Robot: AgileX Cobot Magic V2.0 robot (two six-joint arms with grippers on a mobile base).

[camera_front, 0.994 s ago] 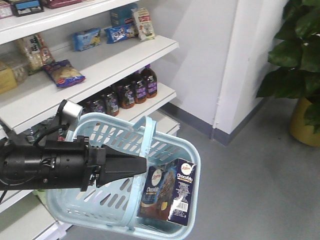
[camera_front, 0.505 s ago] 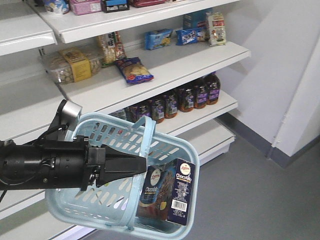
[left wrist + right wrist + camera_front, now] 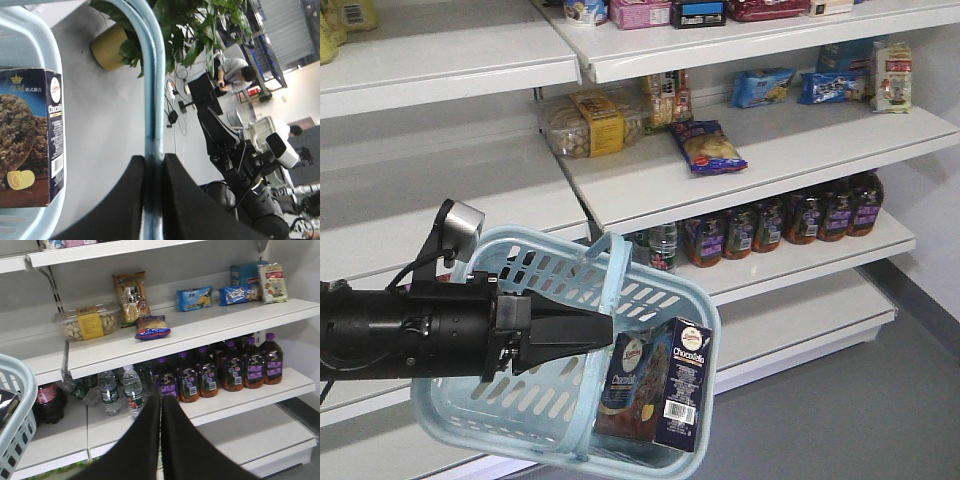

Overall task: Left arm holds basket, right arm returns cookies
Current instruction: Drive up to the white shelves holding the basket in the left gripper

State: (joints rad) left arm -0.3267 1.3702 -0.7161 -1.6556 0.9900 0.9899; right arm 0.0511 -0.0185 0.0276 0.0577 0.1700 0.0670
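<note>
Left wrist-mounted view: the tapered black left pincer [image 3: 154, 160] is pinching the flat arched handle [image 3: 152, 75] of the light blue slotted plastic basket [image 3: 455, 425], one finger on each side. Inside the basket, at the end away from the black cylindrical left arm [image 3: 410, 340], the dark navy rectangular cookie carton [image 3: 665, 385] stands upright. The right pincer [image 3: 160, 402] hangs to the basket's right, fingers pressed together on nothing. Beyond the basket, white shelves [image 3: 770, 165] carry dark purple-labelled bottles [image 3: 790, 215] and snack packets [image 3: 708, 148].
</note>
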